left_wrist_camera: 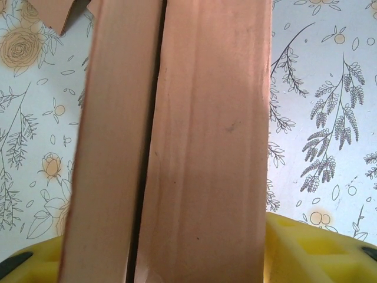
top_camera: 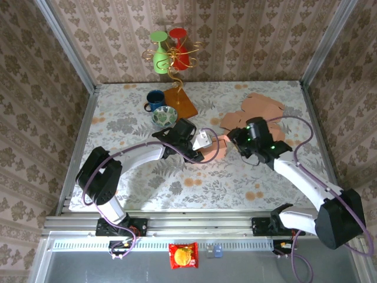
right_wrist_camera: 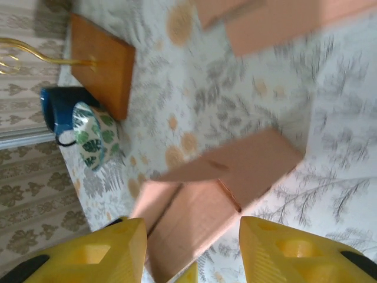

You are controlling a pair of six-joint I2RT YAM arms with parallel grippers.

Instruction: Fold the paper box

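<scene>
The paper box is a brown cardboard piece, partly folded, at the table's middle. My left gripper holds it from the left. In the left wrist view the paper box spans the gap between the two yellow fingers, with a dark seam running down it. My right gripper hovers just right of the box. In the right wrist view its yellow fingers stand apart and the paper box, one flap raised, lies beyond them, blurred.
More flat cardboard lies at the back right. A blue mug, a leaf-patterned bowl and a wooden base carrying a gold stand with green and red glasses sit behind the left arm. Patterned walls enclose the table.
</scene>
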